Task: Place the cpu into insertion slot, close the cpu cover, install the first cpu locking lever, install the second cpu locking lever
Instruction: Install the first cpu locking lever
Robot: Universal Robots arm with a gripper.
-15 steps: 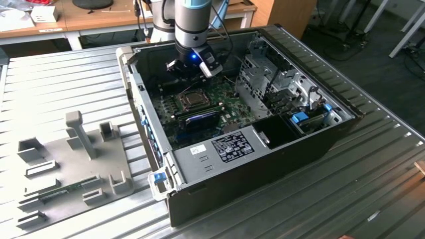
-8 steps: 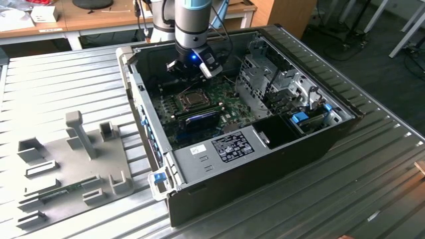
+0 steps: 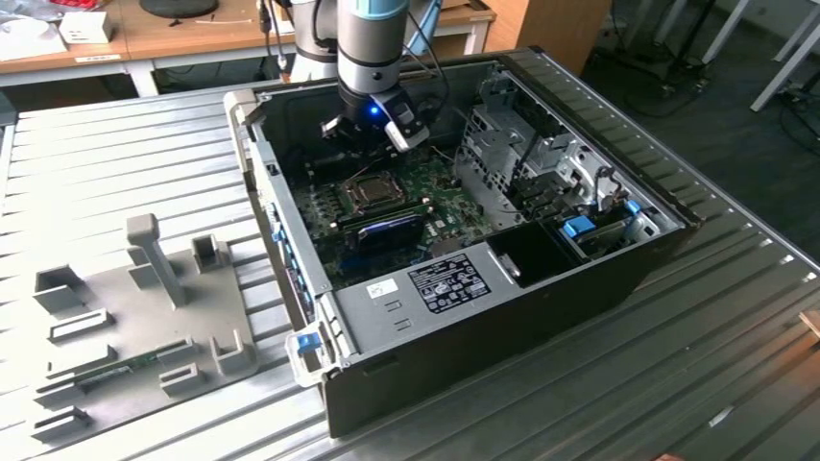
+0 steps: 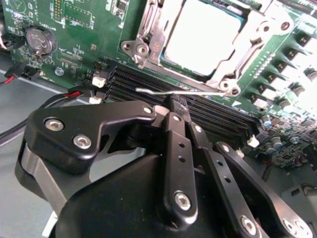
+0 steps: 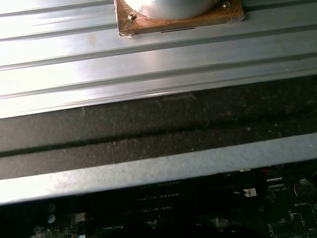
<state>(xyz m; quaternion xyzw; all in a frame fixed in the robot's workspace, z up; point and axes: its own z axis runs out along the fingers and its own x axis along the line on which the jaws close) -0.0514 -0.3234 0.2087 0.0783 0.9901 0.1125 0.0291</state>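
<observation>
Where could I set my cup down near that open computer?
Bare ribbed table lies on the exterior view's right of the computer case, and beyond the grey fixture plate. Inside the case is crowded, with the gripper by the insertion slot.

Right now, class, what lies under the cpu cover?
Through the cpu cover's cut-out middle, the cpu's pale metal top shows in the second wrist view. The frame hides its edges; anything beneath the cpu is covered.
</observation>
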